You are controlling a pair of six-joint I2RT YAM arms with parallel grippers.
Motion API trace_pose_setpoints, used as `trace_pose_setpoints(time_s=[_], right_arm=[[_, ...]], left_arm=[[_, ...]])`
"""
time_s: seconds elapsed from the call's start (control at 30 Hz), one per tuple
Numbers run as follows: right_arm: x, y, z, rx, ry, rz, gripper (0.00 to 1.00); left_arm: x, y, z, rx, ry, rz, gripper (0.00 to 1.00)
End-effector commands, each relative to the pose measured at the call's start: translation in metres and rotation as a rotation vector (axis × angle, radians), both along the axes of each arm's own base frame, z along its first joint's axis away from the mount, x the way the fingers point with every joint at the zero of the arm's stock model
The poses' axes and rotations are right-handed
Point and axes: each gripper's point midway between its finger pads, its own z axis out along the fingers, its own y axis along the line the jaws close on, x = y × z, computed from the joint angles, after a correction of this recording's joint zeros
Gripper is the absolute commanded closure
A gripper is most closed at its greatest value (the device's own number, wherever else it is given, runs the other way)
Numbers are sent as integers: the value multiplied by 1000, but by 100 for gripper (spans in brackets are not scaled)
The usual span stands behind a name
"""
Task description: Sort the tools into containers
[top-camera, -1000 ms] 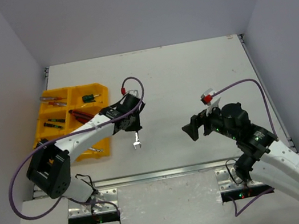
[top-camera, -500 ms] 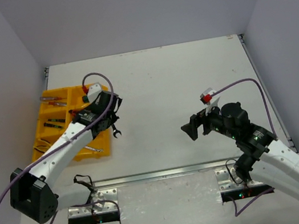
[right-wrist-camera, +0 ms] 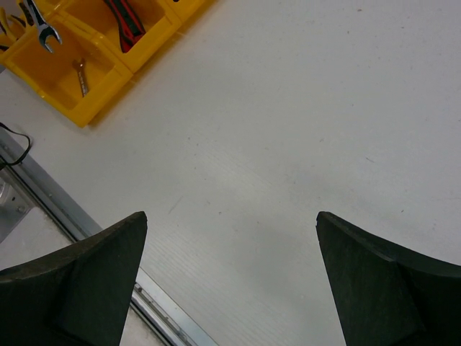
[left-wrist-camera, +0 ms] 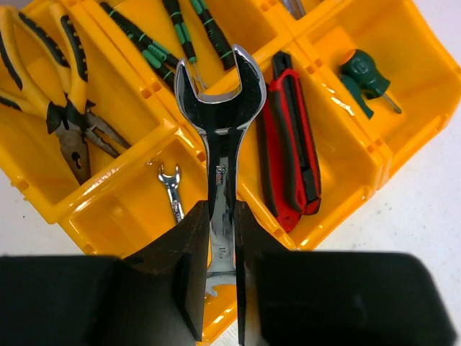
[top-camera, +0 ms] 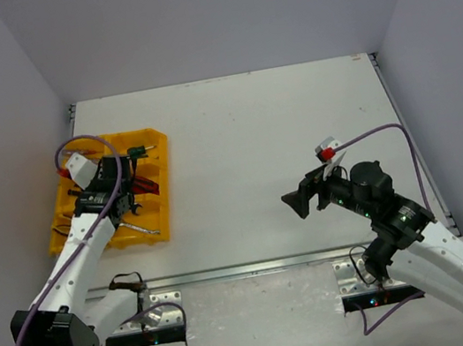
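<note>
A yellow organiser tray [top-camera: 164, 205] is seen at the left side of a white bench [top-camera: 278, 129]. The left fingers [left-wrist-camera: 191, 267] are closed on the shank of a silver open-end wrench [left-wrist-camera: 220, 108], which is held above the tray with its open head over the dividers. Below it, a red utility knife, a green screwdriver [left-wrist-camera: 364, 79], yellow-black pliers [left-wrist-camera: 61, 94] and a small wrench [left-wrist-camera: 171, 189] are lying in separate compartments. The right fingers [right-wrist-camera: 79, 281] are spread wide, with nothing between them, above bare bench well apart from the tray.
</note>
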Motion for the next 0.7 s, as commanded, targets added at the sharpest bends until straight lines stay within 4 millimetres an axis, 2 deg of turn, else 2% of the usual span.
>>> trace_pose_setpoints(time_s=[0.0,0.17,0.43,0.47,0.5,0.63,0.67], right_arm=[[0,3,8,23,-35,16,1],[0,4,8,28,-37,19,1],[1,5,6,27,-27,17,1],[1,5,6,27,-27,17,1],[1,5,5,25,-27,17,1],[4,2,6,6,-29,-1,1],[4,0,6,3,-30,-7,1]], left_arm=[[1,10,0,-17,-73,89,100],[-10,17,-11,-3,-68,136,100],[-21,9,-45,-61,-44,124,100],[-22,8,-47,-68,-48,119,92],[-22,7,-47,-75,-54,112,80],[-21,3,-38,-102,-102,91,11],[-20,1,-32,-109,-114,79,0]])
